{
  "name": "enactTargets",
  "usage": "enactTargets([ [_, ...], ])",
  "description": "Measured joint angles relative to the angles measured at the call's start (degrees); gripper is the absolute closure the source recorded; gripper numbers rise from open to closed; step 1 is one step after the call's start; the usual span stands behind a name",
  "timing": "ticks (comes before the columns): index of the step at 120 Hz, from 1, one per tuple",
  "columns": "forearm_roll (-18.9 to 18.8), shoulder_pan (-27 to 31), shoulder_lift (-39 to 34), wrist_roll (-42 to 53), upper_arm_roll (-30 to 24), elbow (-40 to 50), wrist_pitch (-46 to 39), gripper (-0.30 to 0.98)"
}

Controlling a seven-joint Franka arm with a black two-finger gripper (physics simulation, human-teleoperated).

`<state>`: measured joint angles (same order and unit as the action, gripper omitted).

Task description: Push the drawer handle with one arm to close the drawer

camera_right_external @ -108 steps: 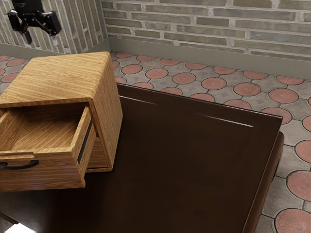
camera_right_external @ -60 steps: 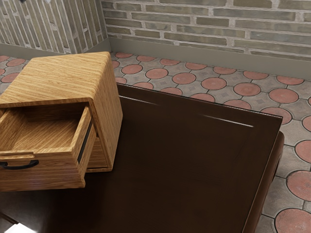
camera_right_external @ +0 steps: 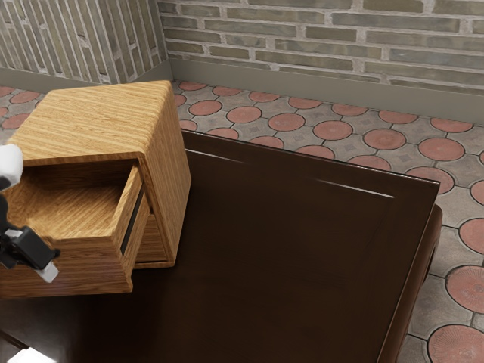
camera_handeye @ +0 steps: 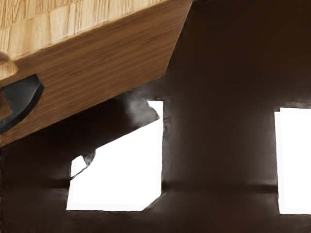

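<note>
Top drawer (camera_right_external: 76,268) is open, sticking well out of the wooden cabinet (camera_right_external: 98,121); not closed. Cabinet stands on the dark glossy table (camera_right_external: 280,257), toward the exterior view's left. Gripper (camera_right_external: 29,249) is at the exterior view's left edge, black, tilted, overlapping the drawer front near the handle. Can't tell whether the pincer is apart or together, or whether it touches the wood. White arm part (camera_right_external: 9,166) sits above it, cut by the same edge. Handle (camera_handeye: 24,99) is black and curved, fixed to the drawer front; wrist view has part of it, beside the front's broad brown face. In the exterior view the gripper covers most of it. Drawer inside is bare wood where visible; dark rail (camera_right_external: 133,221) runs along the drawer's outer side. Lower drawer (camera_right_external: 153,240) is below the open one, partly hidden by it; can't read its position exactly. Wrist view has two bright white patches (camera_handeye: 121,177) on the tabletop, apart from each other, the one nearer the handle irregular in outline. Behind the table: floor (camera_right_external: 265,119) with round reddish tiles, then brick wall (camera_right_external: 302,41).
</note>
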<state>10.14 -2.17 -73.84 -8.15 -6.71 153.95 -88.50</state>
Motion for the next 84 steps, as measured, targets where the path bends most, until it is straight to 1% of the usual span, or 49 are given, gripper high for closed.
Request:
enactTargets([
  [8,0.3,-1.0,-3.1,-0.9,-0.7,3.5,3.1,0.02],
  [13,-0.2,-0.7,-4.0,-1.5,-0.4,5.1,4.6,0.02],
  [18,-1.9,2.0,-3.8,-2.1,2.1,5.9,5.4,0.02],
  [24,-4.4,6.5,-1.7,-2.9,3.7,5.9,5.7,0.02],
  [29,-5.2,9.5,0.2,-3.9,3.9,5.6,5.7,0.02],
  [34,-5.3,11.0,1.4,-4.9,2.8,5.2,5.5,0.03],
  [45,-5.1,11.1,3.0,-6.7,1.8,4.0,4.9,0.03],
  [64,-4.8,10.8,5.5,-9.3,1.7,1.7,3.4,0.04],
  [68,-4.6,10.7,5.7,-9.8,1.8,1.5,3.1,0.09],
  [84,-4.5,10.0,8.0,-11.6,2.4,0.7,1.1,0.43],
])
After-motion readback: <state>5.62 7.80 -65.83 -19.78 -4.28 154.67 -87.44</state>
